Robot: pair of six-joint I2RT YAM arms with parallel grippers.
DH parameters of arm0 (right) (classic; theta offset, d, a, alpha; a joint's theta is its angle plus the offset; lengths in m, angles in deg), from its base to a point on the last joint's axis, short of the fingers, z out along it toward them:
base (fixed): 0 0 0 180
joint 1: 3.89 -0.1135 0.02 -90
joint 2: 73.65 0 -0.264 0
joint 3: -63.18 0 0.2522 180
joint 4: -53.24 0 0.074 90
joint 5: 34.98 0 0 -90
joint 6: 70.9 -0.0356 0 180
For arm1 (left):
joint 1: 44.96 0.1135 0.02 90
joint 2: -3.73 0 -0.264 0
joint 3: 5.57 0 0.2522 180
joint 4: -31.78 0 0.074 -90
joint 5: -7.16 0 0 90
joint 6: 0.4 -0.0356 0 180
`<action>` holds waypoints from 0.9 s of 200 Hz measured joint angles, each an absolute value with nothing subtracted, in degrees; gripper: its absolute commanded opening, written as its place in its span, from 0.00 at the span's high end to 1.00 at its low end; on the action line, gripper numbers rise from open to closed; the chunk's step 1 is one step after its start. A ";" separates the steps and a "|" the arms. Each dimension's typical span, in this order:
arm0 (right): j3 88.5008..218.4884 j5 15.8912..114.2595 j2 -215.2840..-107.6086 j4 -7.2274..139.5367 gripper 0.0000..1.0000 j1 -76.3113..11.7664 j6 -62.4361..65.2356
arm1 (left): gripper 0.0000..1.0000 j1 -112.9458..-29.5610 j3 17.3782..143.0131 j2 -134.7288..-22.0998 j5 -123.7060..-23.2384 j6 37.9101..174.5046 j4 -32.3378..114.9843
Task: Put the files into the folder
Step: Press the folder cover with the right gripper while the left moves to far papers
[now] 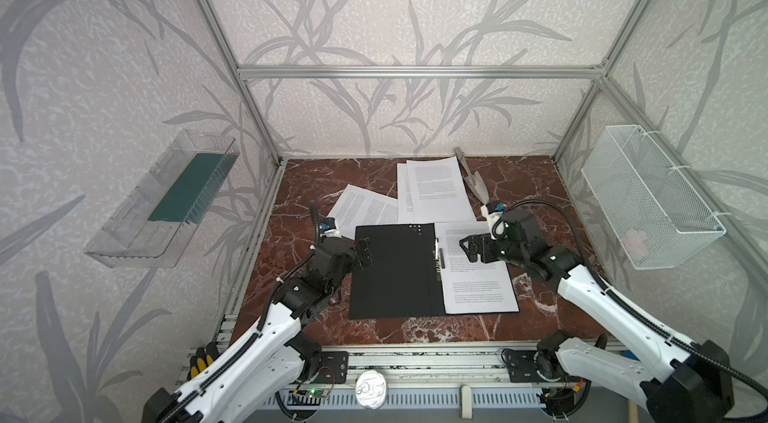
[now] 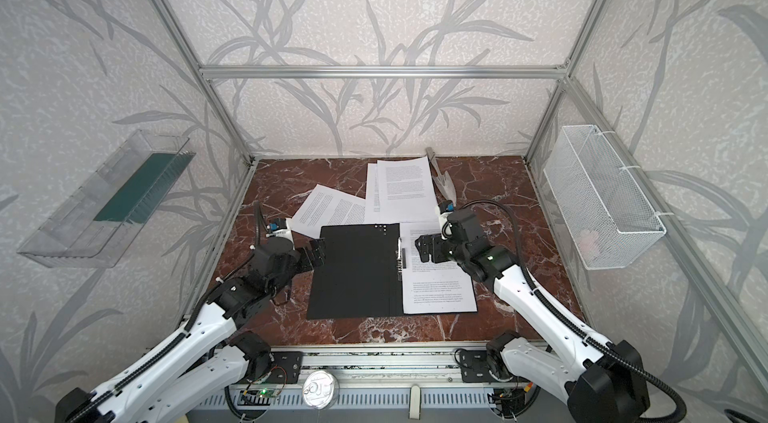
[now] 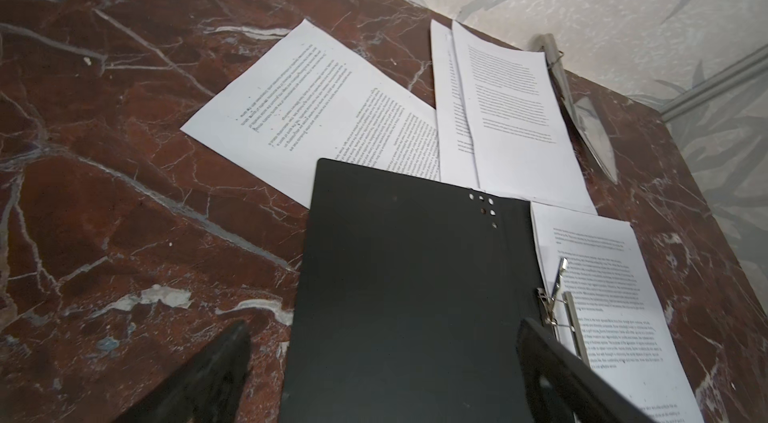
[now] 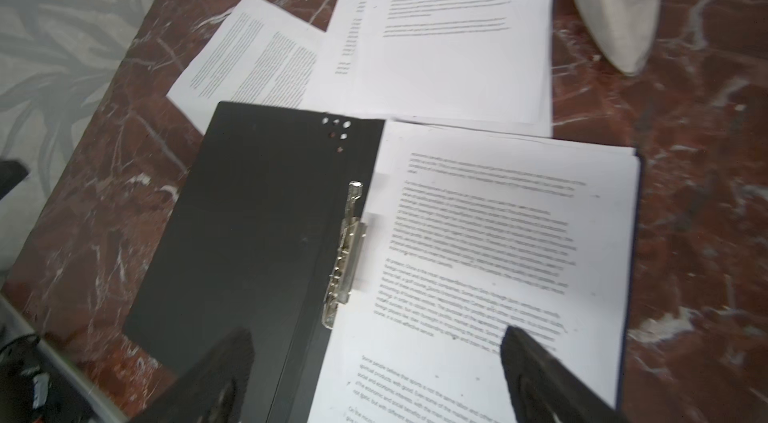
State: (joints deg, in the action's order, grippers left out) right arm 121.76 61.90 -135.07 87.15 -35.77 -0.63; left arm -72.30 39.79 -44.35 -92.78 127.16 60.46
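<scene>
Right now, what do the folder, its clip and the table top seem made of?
The folder looks like thin matte black card or plastic: flat, no shine. Its clip looks like metal: it glints silver. The table top looks like red-brown marble, or a print of it: white veins, slight gloss.

Pale wallpaper [image 1: 415,5] with grey leaf prints lines an aluminium frame [image 1: 415,71] around the red-brown marble tabletop [image 1: 299,192]. A clear wall tray [image 1: 124,217] hangs at nine o'clock, a white mesh basket [image 1: 648,192] at three, perhaps holding something pale.
</scene>
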 measured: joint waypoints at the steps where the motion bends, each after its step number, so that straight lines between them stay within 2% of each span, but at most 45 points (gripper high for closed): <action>1: 121.76 61.90 -135.38 86.88 0.09 -36.34 -0.52 | 0.01 -72.08 39.81 -44.59 -92.62 127.18 60.35; 38: 122.68 61.09 -145.37 82.27 0.12 -49.06 1.89 | 0.01 -60.17 43.33 -54.47 -83.77 128.15 57.79; 75: 124.80 60.41 -154.00 80.20 0.12 -56.25 5.34 | 0.06 -50.42 46.87 -64.10 -77.08 129.30 52.46; 131: 126.02 60.89 -162.40 78.51 0.09 -57.78 7.18 | 0.12 -46.26 64.38 -86.88 -74.70 123.51 52.96; 180: 127.14 61.53 -166.33 77.29 0.06 -57.80 7.59 | 0.13 -44.45 85.45 -104.61 -74.05 115.45 62.82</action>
